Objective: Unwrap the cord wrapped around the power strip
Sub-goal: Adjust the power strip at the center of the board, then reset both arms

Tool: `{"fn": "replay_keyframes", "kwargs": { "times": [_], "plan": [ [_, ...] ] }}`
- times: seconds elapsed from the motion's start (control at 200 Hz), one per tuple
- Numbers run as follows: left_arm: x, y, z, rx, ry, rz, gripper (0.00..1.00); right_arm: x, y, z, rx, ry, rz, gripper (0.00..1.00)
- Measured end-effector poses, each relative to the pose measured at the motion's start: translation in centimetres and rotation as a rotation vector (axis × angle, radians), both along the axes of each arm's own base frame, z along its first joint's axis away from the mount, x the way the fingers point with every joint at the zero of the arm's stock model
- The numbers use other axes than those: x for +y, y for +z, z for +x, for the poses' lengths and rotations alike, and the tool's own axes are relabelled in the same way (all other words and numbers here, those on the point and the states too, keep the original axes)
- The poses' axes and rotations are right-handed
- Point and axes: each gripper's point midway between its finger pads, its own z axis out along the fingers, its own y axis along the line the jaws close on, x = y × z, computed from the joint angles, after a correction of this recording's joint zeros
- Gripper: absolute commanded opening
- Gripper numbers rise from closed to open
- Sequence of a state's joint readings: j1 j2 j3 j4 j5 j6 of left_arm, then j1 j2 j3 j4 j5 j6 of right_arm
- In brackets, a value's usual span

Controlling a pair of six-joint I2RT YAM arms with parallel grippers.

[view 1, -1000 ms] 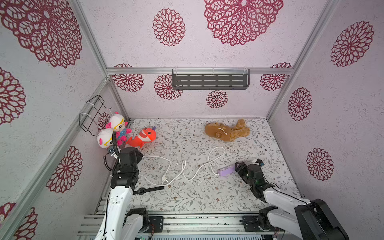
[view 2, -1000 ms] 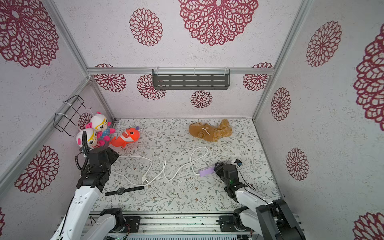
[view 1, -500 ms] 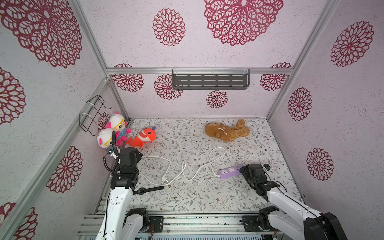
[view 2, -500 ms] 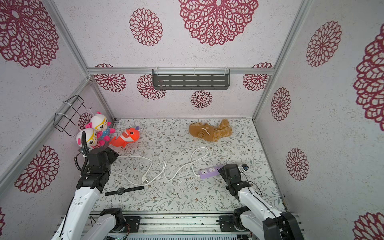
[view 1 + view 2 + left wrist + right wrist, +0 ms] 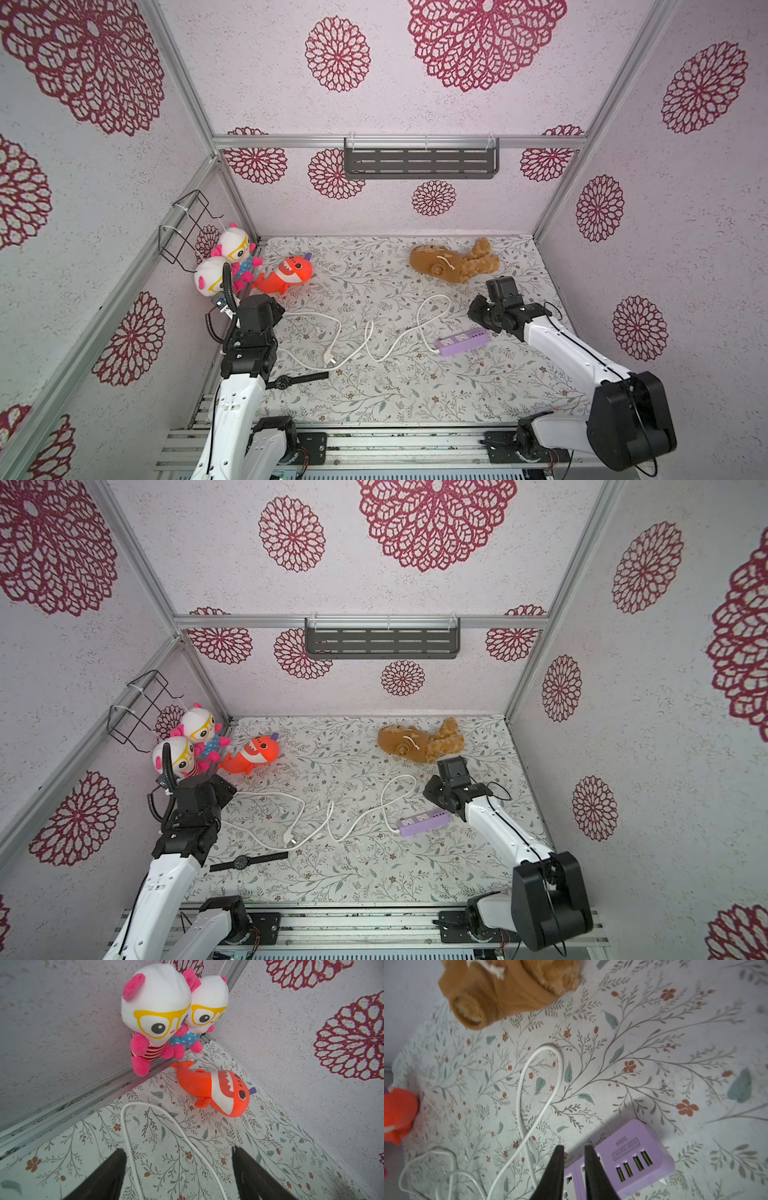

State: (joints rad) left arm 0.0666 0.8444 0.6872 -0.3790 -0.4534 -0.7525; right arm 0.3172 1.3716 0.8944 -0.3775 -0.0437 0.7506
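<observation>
Nearest, a black wristwatch (image 5: 286, 380) lies flat on the floral tabletop (image 5: 374, 399), just right of the left arm.

Beyond it, the cord's white plug (image 5: 330, 359) rests left of centre. The cord (image 5: 368, 332) lies off the power strip, spread in loose curves across the middle of the tabletop. One loop reaches left to the left claw, another bends toward the far side before joining the strip's left end.

The power strip (image 5: 461, 343) is lavender and lies flat, right of centre, with its sockets and ports face up. Both top views show it so (image 5: 424, 821).

Left claw (image 5: 178, 1169): jaws spread wide, gripping nothing. In the left wrist view a cord loop (image 5: 133, 1109) on the tabletop runs between the two fingers (image 5: 112, 1167).

Right claw (image 5: 574, 1148): fingers drawn almost together with a narrow gap, nothing between them. In the right wrist view it sits in front of the strip's socket face (image 5: 633, 1157). In a top view it shows just beyond the strip's far right end (image 5: 478, 313). Contact with the strip: cannot tell.

Farther back on the left is an orange shark plush (image 5: 286, 272). Two white-headed dolls with yellow glasses (image 5: 226, 266) sit in the far left corner. A brown plush toy (image 5: 449, 262) lies far right of centre.

On the left wall hangs a black wire basket (image 5: 185, 226), and on the far wall a grey slotted shelf (image 5: 419, 160).
</observation>
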Motion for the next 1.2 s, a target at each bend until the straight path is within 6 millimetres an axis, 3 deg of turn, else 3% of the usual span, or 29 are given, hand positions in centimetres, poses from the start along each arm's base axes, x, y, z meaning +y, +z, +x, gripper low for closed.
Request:
{"fn": "replay_keyframes", "kwargs": {
  "times": [0.14, 0.355, 0.535, 0.83, 0.941, 1.071, 1.201],
  "plan": [
    [0.0, 0.0, 0.0, -0.001, 0.0, 0.0, 0.84, 1.1, -3.1, -1.4, 0.119, 0.076, -0.014, 0.13],
    [0.0, -0.1, 0.0, 0.002, 0.0, 0.0, 0.84, 1.1, -6.0, -4.8, 0.214, 0.096, -0.025, 0.12],
    [0.0, -0.4, 0.1, 0.013, 0.0, -0.001, 0.84, 0.7, -6.3, -6.4, 0.206, 0.072, -0.009, 0.12],
    [0.0, -0.4, 0.1, 0.013, 0.001, 0.0, 0.84, 0.8, -6.2, -6.1, 0.162, 0.036, 0.025, 0.15],
    [0.2, -0.4, 0.2, 0.011, 0.004, 0.011, 0.84, 0.0, -5.2, -5.6, 0.132, 0.024, -0.015, 0.23],
    [0.8, -0.8, 0.4, 0.021, 0.027, 0.051, 0.84, -2.0, -0.6, -2.1, -0.052, -0.01, -0.061, 0.3],
    [1.8, -1.9, 1.1, 0.04, 0.056, 0.121, 0.85, -7.0, 4.3, 1.6, -0.323, -0.119, -0.165, 0.41]
  ]
}}
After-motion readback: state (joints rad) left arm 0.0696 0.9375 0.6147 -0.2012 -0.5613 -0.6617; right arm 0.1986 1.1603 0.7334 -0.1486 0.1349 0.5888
